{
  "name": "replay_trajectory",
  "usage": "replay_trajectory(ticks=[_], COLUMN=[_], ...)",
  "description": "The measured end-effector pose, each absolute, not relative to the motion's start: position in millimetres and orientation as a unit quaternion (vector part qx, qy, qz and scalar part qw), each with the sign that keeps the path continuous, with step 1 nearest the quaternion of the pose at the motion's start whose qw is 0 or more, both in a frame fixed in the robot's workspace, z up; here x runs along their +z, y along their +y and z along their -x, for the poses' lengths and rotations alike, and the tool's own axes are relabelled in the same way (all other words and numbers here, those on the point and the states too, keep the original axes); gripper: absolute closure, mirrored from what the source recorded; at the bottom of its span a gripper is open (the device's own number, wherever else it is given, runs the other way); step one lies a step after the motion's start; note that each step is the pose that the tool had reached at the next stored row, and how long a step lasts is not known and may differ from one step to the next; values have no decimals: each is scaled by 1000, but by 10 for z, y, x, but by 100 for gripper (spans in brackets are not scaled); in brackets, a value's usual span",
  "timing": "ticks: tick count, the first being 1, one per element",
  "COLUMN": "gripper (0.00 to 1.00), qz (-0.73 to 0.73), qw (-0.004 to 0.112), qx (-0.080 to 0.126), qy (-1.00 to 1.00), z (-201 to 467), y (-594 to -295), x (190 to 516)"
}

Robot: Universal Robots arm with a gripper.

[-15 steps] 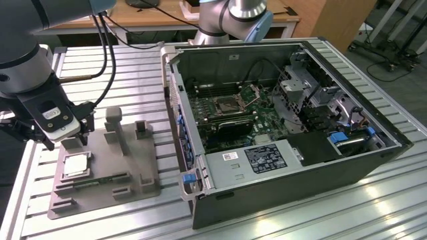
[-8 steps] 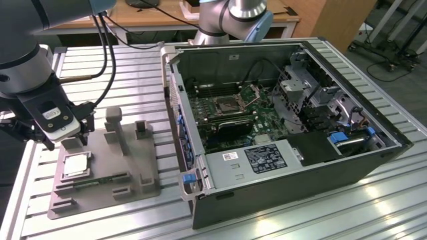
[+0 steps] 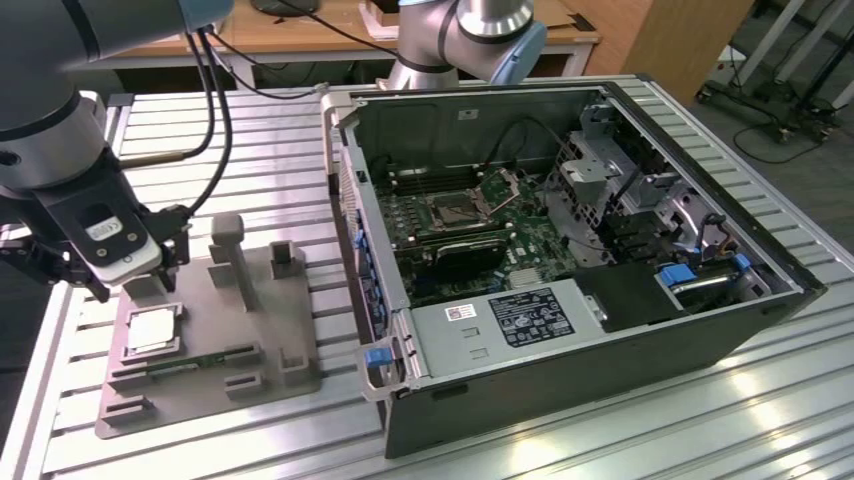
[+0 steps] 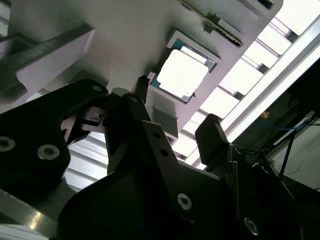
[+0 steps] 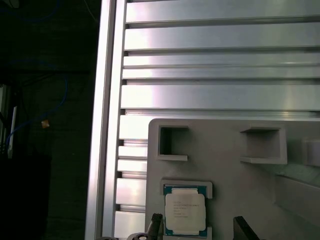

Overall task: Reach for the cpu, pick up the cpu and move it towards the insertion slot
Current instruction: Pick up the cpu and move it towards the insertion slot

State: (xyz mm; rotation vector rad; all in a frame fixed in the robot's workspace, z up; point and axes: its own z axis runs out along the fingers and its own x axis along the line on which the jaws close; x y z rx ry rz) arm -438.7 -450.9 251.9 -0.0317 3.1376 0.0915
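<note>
As it lies in the grey fixture (image 5: 225, 185), the cpu (image 5: 185, 212) just below empty jaws, spread apart.

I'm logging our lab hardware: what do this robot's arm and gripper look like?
The arm is built of round silver-grey tubes with dark joints and pale blue caps. Black cables hang along it. At the wrist sits a black housing with a white block. The gripper is matte black, angular plates with silver screws, ending in two narrow black fingers.
</note>
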Motion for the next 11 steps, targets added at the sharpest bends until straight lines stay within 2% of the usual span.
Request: replay_trajectory(ticks=[11], gripper=[35], qz=[10], qw=[1], qx=[29], qy=[1000], z=[4387], y=[-4580], x=[2495])
